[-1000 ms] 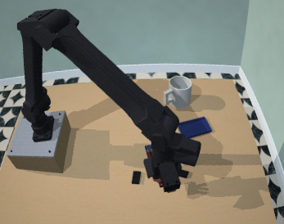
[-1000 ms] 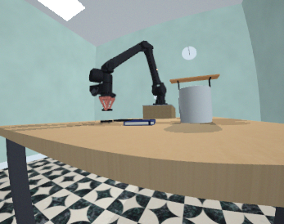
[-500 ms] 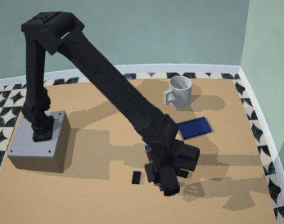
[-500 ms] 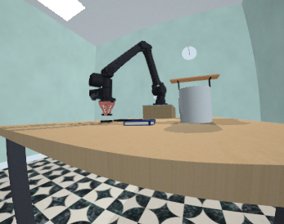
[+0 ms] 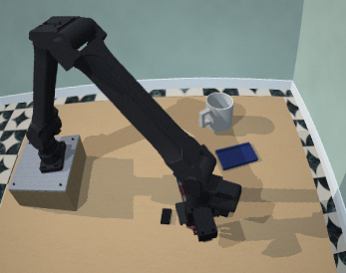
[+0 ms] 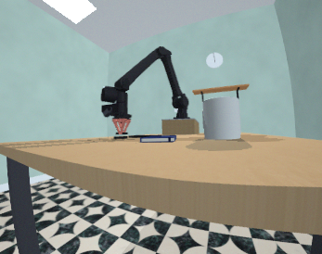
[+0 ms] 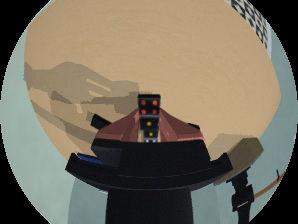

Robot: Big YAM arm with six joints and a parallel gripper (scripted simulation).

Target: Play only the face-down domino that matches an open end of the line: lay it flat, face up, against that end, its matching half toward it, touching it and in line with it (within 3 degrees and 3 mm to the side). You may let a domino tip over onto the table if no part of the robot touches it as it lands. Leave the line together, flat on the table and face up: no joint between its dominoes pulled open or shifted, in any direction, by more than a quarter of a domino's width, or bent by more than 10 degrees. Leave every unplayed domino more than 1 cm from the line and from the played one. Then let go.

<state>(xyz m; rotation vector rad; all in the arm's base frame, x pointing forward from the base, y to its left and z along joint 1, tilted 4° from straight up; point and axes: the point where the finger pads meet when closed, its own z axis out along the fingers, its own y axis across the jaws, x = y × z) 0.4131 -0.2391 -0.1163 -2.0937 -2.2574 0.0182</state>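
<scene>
My gripper [image 5: 194,225] [image 6: 121,127] [image 7: 149,111] hangs low over the front middle of the wooden table [image 5: 116,239] and is shut on a black domino [image 7: 148,104]. In the wrist view the domino is held flat, face up, at the tips of the reddish fingers, with red pips on its upper half and a single yellow pip on its lower half. Another black domino [image 5: 166,215] lies flat on the table just left of the gripper. A further dark piece beside it is partly hidden by the wrist. The rest of the line is hidden.
A blue book [image 5: 236,155] [image 6: 158,138] lies behind and to the right of the gripper. A white mug [image 5: 217,113] [image 6: 221,117] stands at the back. The arm's grey base block [image 5: 48,175] sits at the left. A white skirting board runs along the room walls.
</scene>
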